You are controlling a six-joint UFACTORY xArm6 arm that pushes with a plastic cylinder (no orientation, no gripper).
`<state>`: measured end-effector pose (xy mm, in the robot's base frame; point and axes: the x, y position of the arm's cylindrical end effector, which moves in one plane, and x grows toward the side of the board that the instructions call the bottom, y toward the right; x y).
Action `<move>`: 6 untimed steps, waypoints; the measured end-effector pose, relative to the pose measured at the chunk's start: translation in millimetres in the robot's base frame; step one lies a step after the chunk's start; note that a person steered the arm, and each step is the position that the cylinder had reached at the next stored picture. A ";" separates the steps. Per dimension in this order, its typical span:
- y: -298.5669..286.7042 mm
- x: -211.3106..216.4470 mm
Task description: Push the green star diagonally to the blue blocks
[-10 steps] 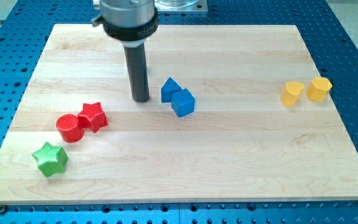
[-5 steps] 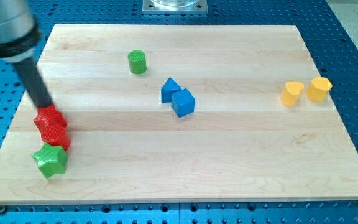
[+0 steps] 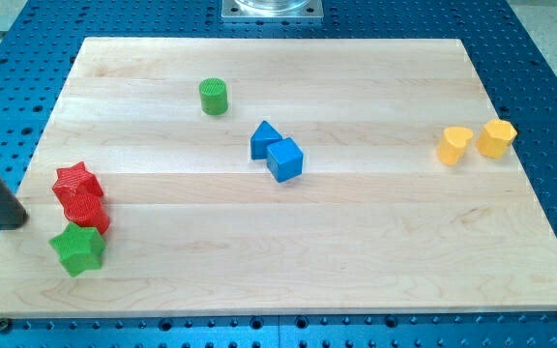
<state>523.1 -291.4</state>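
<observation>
Green star [image 3: 76, 249] low at the view's left on the pale wooden surface [image 3: 356, 251], touching the red cylinder [image 3: 88, 215] with red star [image 3: 75, 183] above. My tip [image 3: 14, 223] just left of them. No claw fitted. Blue blocks [image 3: 277, 152], touching, near centre. Green cylinder [image 3: 214, 97] beyond; yellow blocks [image 3: 476, 142] far right.
</observation>
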 end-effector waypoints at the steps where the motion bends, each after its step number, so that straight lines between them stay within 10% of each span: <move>1: 1.0 0.5; 6: 33.5 52.5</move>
<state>575.6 -257.9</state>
